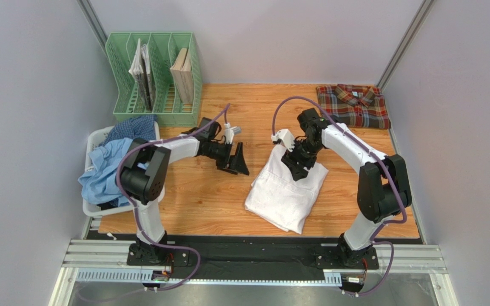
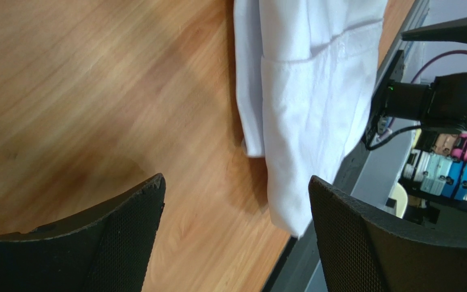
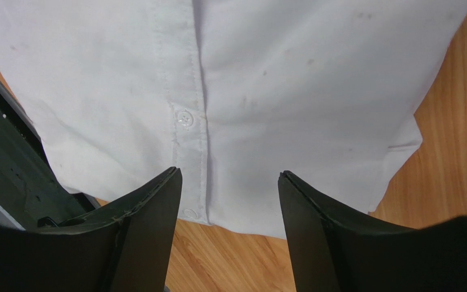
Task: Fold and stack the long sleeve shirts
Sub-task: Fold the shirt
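White shirt: the white shirt [image 1: 286, 188] lies folded on the wooden table [image 1: 196, 204], right of the middle, its long axis tilted, with one near corner close to the table's front edge.
Shirt front: the button strip [image 3: 184, 118] faces up in the right wrist view, and one button shows plainly.
Left gripper: the left gripper [image 1: 238, 159] has its jaws spread wide with nothing between them. It hangs over bare wood just left of the white shirt, apart from the cloth.
Left wrist view: the shirt's folded edge runs down between the two dark fingers [image 2: 126, 237], with the table beneath.
Right gripper: the right gripper [image 3: 230, 176] has its jaws parted and grips nothing. It is over the far half of the white shirt, straddling the button strip (whether the tips touch the cloth I cannot tell).
Plaid shirt: the plaid shirt [image 1: 353, 105] lies folded flat at the far right corner of the table, close beside the right arm.
Blue shirts: a light blue shirt [image 1: 104, 172] and a dark blue checked shirt [image 1: 132, 127] are heaped unfolded in the white basket [image 1: 98, 135] at the table's left edge, and the light one spills over its side.
Green rack: the green rack [image 1: 155, 80] stands at the far left behind the basket and holds a few books.
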`<act>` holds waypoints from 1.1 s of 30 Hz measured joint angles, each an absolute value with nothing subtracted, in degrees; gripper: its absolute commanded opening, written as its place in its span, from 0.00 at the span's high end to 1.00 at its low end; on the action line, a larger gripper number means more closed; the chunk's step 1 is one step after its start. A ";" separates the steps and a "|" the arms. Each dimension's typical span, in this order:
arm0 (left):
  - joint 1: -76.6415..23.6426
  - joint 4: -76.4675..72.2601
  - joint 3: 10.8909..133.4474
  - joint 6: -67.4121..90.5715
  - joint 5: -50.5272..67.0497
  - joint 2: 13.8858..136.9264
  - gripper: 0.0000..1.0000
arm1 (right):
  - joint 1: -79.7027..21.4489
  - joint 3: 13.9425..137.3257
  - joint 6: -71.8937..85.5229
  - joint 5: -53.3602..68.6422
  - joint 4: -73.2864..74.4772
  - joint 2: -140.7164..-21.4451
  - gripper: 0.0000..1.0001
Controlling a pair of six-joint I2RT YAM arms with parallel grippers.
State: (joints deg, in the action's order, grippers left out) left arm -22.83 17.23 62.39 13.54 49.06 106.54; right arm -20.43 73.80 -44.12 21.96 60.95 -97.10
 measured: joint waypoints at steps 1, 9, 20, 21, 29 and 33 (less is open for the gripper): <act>-23.99 16.21 63.37 14.31 48.64 108.42 0.11 | -19.75 73.54 -43.00 21.91 60.69 -97.27 0.35; -28.86 10.90 70.63 20.56 51.51 117.47 0.23 | -17.19 73.01 -36.53 19.18 58.37 -103.81 0.36; -30.92 4.43 74.43 30.17 57.87 124.25 0.29 | -17.19 73.23 -33.63 18.74 57.30 -106.76 0.36; -31.48 3.86 74.65 30.87 58.00 124.55 0.33 | -17.19 73.25 -33.56 18.74 57.30 -106.78 0.36; -34.17 3.60 74.56 31.68 53.69 125.19 0.98 | -16.99 73.69 -32.16 19.18 56.95 -106.94 0.36; -34.33 8.32 74.54 27.99 50.24 123.13 1.00 | -14.96 73.91 -29.80 22.04 57.21 -105.97 0.34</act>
